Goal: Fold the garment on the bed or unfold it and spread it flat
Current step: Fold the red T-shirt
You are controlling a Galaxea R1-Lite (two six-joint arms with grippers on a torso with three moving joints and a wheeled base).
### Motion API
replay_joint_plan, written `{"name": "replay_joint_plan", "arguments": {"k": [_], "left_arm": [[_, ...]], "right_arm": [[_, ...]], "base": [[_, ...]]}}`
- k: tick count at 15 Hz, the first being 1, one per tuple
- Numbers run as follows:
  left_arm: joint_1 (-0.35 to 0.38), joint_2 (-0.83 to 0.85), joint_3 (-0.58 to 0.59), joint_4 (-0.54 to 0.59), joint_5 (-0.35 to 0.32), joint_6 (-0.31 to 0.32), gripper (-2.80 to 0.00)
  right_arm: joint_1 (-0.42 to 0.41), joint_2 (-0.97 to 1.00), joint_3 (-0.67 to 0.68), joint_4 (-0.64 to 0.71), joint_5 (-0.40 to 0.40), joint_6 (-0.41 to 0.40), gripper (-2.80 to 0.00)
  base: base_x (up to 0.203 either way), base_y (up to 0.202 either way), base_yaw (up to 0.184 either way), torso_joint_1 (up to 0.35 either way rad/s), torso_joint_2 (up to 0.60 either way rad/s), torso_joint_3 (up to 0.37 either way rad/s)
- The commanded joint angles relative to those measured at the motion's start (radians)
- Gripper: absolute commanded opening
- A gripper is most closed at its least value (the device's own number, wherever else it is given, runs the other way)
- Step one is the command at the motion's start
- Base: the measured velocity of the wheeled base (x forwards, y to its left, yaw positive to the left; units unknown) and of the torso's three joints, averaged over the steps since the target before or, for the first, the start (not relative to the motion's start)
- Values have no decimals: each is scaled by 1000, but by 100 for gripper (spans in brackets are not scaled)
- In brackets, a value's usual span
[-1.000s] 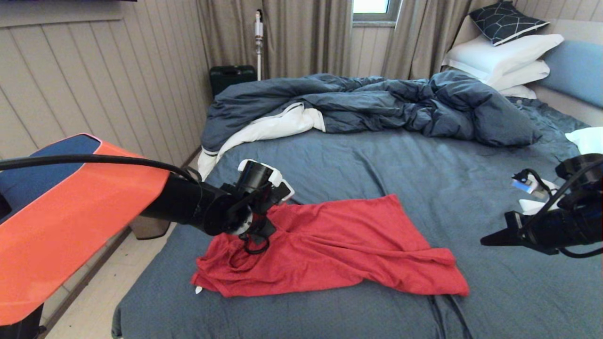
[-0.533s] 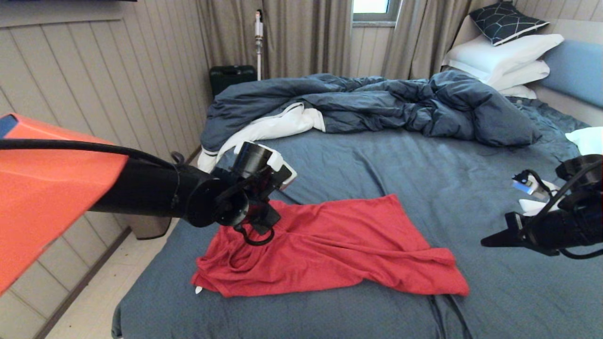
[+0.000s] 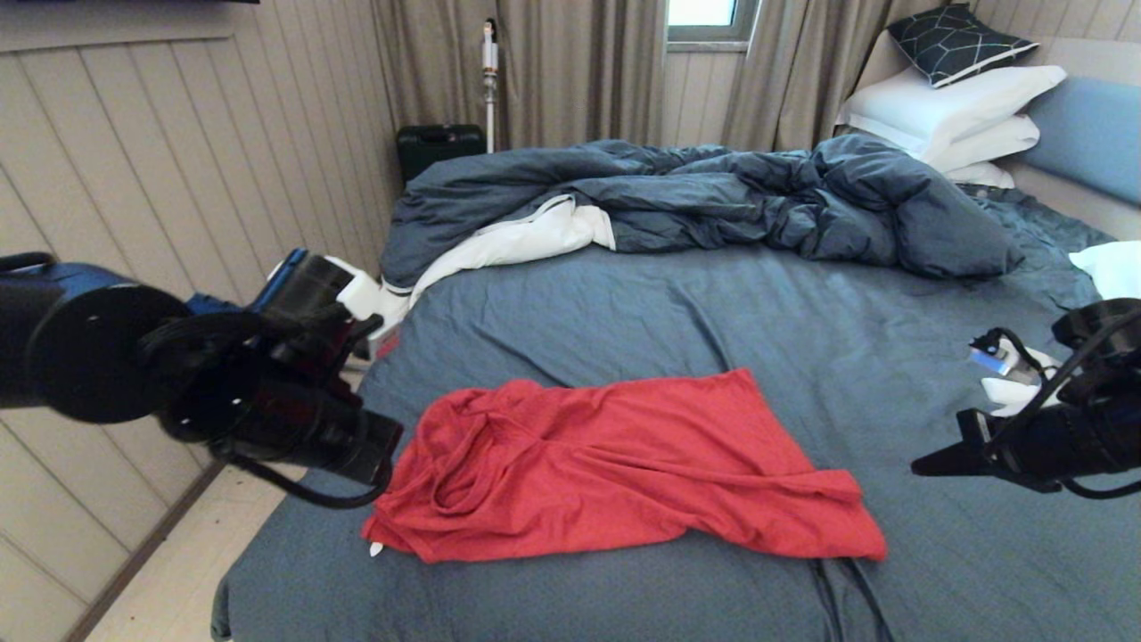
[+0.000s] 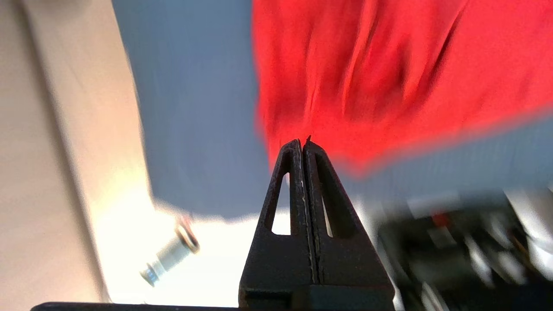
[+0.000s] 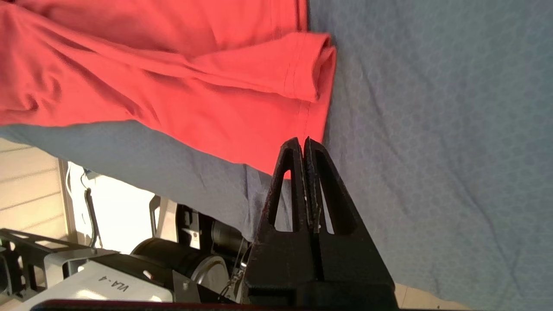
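Red jersey, a crumpled short-sleeved T-shirt (image 3: pixel 615 468), lies across the near part of the blue-grey sheeted bed (image 3: pixel 713 312), its bunched end near the bed's left edge and its right end well short of the right side. Open sheet surrounds it toward the rumpled dark blue duvet (image 3: pixel 713 201) and stacked white pillows (image 3: pixel 945 111) at the far end. The left gripper (image 4: pixel 302 144), fingers pressed together and empty, hovers above the bed near its left edge beside the shirt's bunched end. The right gripper (image 5: pixel 302 144), also pressed together and empty, hovers over bare sheet just beside the shirt's hemmed right end
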Motion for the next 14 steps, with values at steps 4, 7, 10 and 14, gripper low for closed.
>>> {"name": "replay_joint_plan", "arguments": {"k": [4,7,10,14], "left_arm": [[91,-264,480,-133,-61,-136,-280],[120,-342,603,-287,-75,-167,-280],[121,-321,598,-291,-76,-161,-280],[121,-308,596,-296,-80,-125,-280]], "right_arm": [[57,69,0,1,-51,-3,-280],[106,118,-5,-6,-160,-9,-280],[134,137,-8,-5,-164,-9,-280],[198,191,-44,1,-245,-5,-280]], "base": [[0,0,0,0,0,0],[0,0,0,0,0,0],[0,0,0,0,0,0],[0,0,0,0,0,0]]}}
